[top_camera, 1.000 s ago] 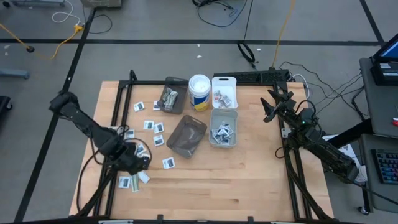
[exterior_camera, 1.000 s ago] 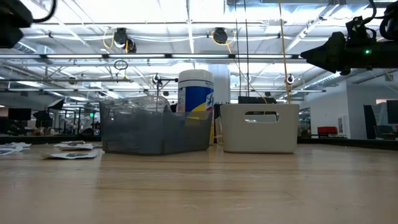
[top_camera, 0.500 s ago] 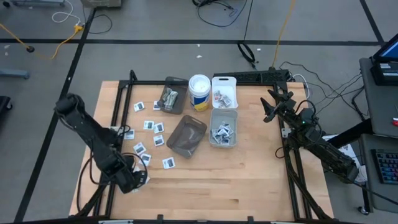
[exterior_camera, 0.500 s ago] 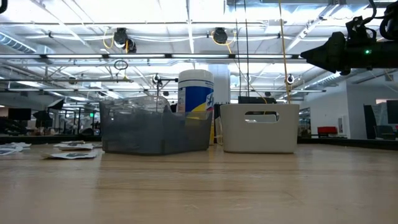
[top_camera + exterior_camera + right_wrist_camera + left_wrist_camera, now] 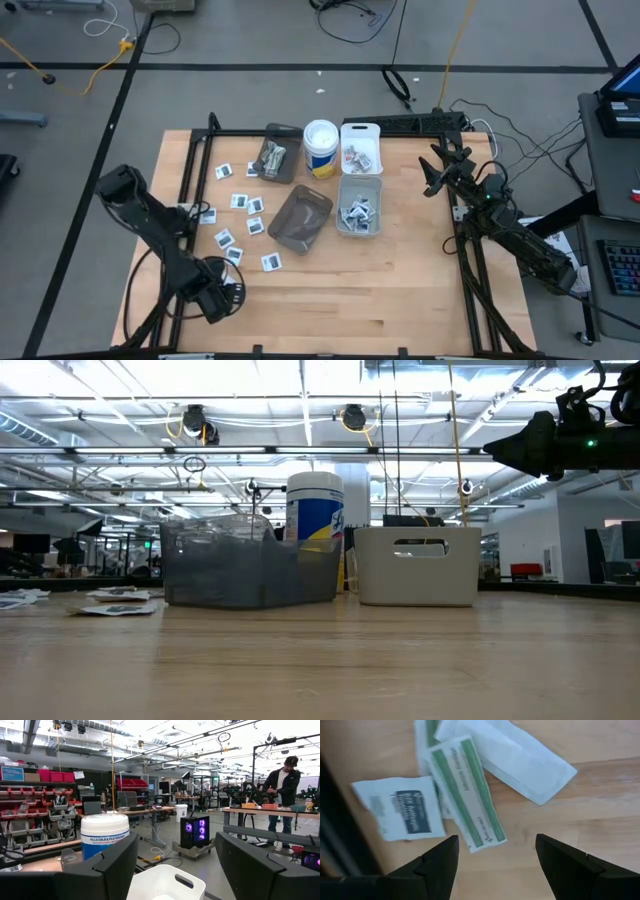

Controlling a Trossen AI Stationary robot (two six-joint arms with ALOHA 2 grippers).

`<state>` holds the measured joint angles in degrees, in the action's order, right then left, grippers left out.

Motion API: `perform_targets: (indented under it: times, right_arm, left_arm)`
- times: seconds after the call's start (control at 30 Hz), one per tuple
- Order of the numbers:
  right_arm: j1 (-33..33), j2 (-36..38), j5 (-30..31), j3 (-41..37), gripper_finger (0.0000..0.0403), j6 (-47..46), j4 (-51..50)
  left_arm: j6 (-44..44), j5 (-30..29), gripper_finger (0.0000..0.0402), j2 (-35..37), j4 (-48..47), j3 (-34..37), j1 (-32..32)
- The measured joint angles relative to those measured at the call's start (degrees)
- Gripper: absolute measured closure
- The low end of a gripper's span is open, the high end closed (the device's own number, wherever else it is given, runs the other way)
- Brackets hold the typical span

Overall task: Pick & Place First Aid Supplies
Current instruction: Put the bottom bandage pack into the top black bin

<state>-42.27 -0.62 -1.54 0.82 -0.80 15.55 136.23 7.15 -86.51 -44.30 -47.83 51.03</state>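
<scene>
Comparing the last second of overhead frames, note that the left gripper (image 5: 222, 297) has travelled from beside the packet scatter down to the lower left of the table. Its fingers (image 5: 430, 865) stand wide and empty above a narrow green-striped white paper strip (image 5: 467, 795) and a white square packet with dark print (image 5: 402, 807). You can treat this as the approach to a pick; the right gripper (image 5: 436, 172) waits wide open at upper right.

The left arm reaches from its base at the table's left edge toward the near-left corner, elbow bent, its wrist angled downward. The left gripper (image 5: 222, 298) hangs low over the tabletop with its two dark fingers (image 5: 435, 865) spread wide, nothing between them. The right arm rests folded along the table's right side, forearm pointing toward the far edge. The right gripper (image 5: 437, 170) is raised, level, fingers (image 5: 250, 865) parted and empty.
</scene>
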Motion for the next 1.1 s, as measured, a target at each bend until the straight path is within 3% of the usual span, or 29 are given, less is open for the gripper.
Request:
perform_targets:
  times: [0.43, 0.93, 1.1]
  right_arm:
    - [0.01, 0.02, 0.00, -0.02, 0.0140, -0.02, 0.00]
    - [0.00, 0.01, 0.00, 0.00, 0.0140, -0.02, 0.00]
    - [0.01, 0.01, 0.00, -0.01, 0.0140, -0.02, 0.00]
  left_arm:
    - [-0.01, -0.54, 0.0141, -7.36, 6.50, -0.22, 1.62]
    - [-1.31, 0.85, 0.0355, -7.31, 8.24, -0.14, 1.62]
    - [-1.15, 0.77, 0.0396, -7.27, 5.64, -1.34, 1.62]
